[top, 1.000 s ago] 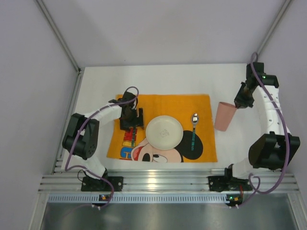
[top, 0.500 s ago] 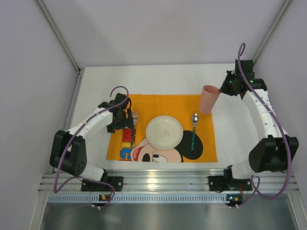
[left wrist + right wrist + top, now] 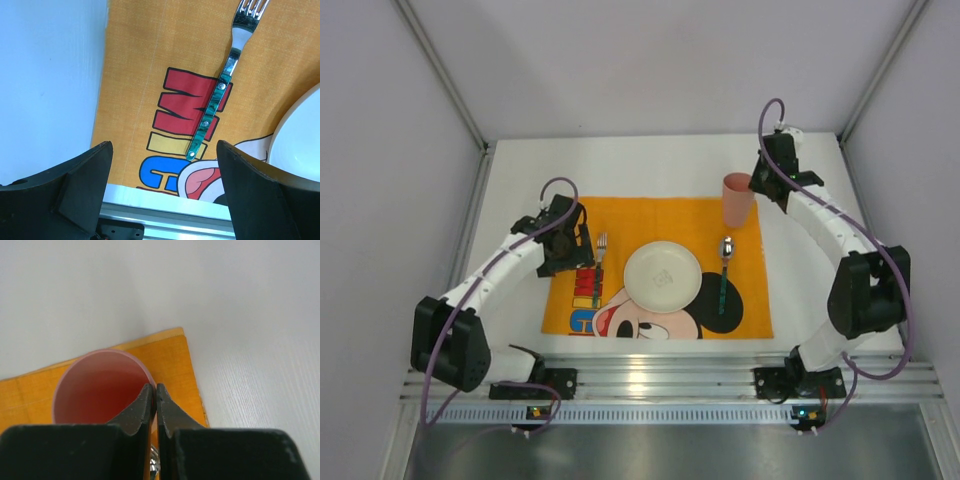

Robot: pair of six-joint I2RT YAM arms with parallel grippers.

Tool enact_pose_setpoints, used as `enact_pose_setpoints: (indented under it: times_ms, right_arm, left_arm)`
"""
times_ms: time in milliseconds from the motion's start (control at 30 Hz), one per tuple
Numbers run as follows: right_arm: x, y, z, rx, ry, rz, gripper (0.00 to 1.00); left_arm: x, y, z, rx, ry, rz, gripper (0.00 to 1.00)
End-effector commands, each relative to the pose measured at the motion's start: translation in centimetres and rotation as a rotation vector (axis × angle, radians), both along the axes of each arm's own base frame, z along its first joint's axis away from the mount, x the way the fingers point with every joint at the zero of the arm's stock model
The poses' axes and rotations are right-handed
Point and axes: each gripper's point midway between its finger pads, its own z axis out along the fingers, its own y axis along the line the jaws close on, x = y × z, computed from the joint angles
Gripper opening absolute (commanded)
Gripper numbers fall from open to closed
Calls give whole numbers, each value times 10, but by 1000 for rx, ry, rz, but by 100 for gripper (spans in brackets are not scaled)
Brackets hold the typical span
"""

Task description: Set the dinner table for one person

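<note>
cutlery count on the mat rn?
2. A fork lies on the orange mat, left of the plate. A spoon lies on the mat to the plate's right. No others are visible, though one could be hidden.

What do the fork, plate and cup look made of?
Fork: shiny metal head with mirror glints; marbled teal handle with rivets, probably plastic or resin.
Plate: cream, matte, likely plastic or melamine.
Cup: pink, thin-walled, dull sheen, probably plastic.

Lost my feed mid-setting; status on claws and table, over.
Left claw open near fork. Right claw shut on pink cup rim, at mat's far corner. Dinner table: plate, spoon on mat. Nothing blocking.
</note>
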Motion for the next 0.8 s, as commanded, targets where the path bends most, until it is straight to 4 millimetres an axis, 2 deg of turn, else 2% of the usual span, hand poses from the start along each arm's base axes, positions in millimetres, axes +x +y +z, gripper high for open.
enact_pose_setpoints:
  times_ms: [0,200,233,300,333,400,433,533,667,700,767]
  right_arm:
    - [28,0,38,5,-232,-87,0]
    - [32,5,18,29,-215,-115,0]
    - [28,6,7,27,-198,-105,0]
    - [25,15,6,44,-215,-71,0]
    - [18,15,-6,37,-194,-68,0]
    - [13,19,-6,48,-209,-54,0]
    - [7,20,-16,45,-189,-46,0]
    - [0,21,-24,52,-180,-28,0]
    - [-4,23,-20,51,-186,0,0]
    - [-4,24,-16,52,-192,4,11]
    - [-3,25,-4,47,-214,24,25]
  left_arm:
    - [-7,7,9,12,-13,12,90]
    - [-6,11,16,37,-28,3,90]
    - [-5,12,17,38,-30,5,90]
    - [-3,11,19,36,-37,4,90]
    - [-3,11,20,37,-38,5,90]
    - [0,11,20,36,-42,11,90]
    - [1,10,21,33,-44,12,90]
    - [3,8,20,31,-47,10,90]
    - [8,9,21,34,-62,19,90]
    - [9,8,22,32,-67,20,90]
    - [12,7,23,30,-74,20,90]
